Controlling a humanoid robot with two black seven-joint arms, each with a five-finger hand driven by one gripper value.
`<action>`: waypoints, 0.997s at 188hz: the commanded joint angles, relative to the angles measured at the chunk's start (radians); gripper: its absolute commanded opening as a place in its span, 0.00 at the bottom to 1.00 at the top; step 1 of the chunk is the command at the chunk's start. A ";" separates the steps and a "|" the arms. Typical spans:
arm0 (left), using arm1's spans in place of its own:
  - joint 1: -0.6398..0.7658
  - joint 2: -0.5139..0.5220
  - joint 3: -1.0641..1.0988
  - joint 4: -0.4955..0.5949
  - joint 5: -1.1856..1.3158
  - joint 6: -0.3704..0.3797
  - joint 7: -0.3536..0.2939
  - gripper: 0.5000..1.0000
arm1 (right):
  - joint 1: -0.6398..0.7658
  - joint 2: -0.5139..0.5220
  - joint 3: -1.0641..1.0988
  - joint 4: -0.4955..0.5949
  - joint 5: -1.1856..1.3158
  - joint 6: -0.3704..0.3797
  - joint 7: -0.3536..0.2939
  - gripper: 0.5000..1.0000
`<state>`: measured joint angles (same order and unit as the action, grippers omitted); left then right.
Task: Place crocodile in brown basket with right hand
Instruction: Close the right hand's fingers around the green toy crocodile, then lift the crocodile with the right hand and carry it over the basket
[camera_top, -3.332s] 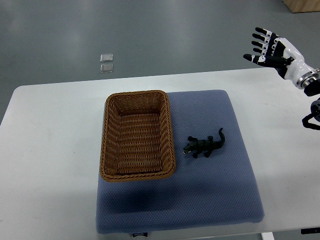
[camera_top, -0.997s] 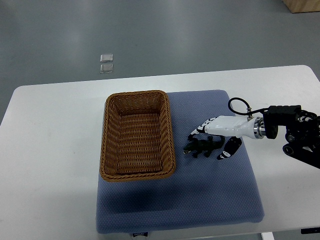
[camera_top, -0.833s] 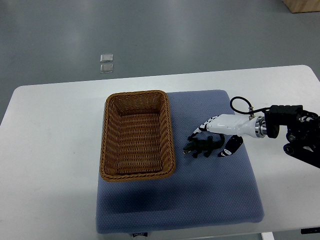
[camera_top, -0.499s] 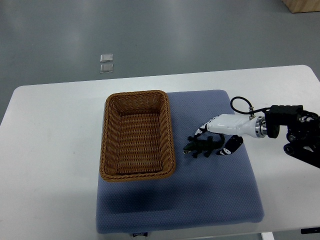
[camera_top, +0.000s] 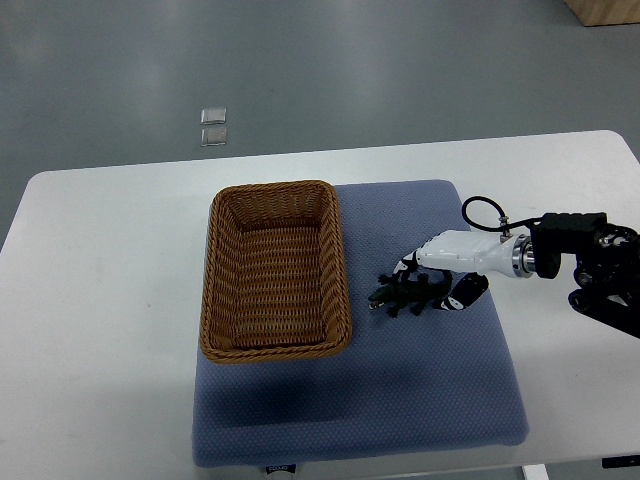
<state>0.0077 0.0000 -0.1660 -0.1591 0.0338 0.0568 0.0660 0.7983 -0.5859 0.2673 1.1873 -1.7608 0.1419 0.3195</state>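
On the blue mat (camera_top: 400, 390) spread over the middle of the white counter (camera_top: 100, 300), just right of the brown basket (camera_top: 275, 187): a dark toy crocodile (camera_top: 400, 294), lying flat, snout toward the basket, tail toward the right hand (camera_top: 445, 265). Reaching in from the right edge, low over the mat, fingers (camera_top: 408, 262) curled across the tail half from the far side and thumb (camera_top: 468, 290) set on the near side, so clasped about the toy, though not yet lifting it. Hard to tell how firm the hold. Best to squeeze a little more before rising, given a thin, tapering tail apt to slip; then to lift straight up, high enough for the hanging head to pass the woven wall, carry left across the nearer long rim, and lower to the middle of the bottom before letting go. Better not to drag across the mat: likely to snag the legs or nudge the basket. Inside the basket, nothing to be seen but bare weave, with ample room for the toy laid lengthwise. No left hand in sight.
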 joint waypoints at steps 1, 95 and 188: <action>0.000 0.000 0.000 0.000 0.000 0.000 0.000 1.00 | 0.004 0.000 0.000 0.000 0.000 0.002 0.000 0.27; 0.000 0.000 0.000 0.000 0.000 0.000 0.000 1.00 | 0.012 -0.005 0.001 0.000 0.006 0.004 0.001 0.08; 0.000 0.000 0.000 0.000 0.000 0.000 0.000 1.00 | 0.018 -0.022 0.021 -0.028 0.020 0.002 0.001 0.08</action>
<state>0.0077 0.0000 -0.1658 -0.1595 0.0337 0.0569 0.0659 0.8157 -0.6060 0.2876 1.1696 -1.7415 0.1457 0.3211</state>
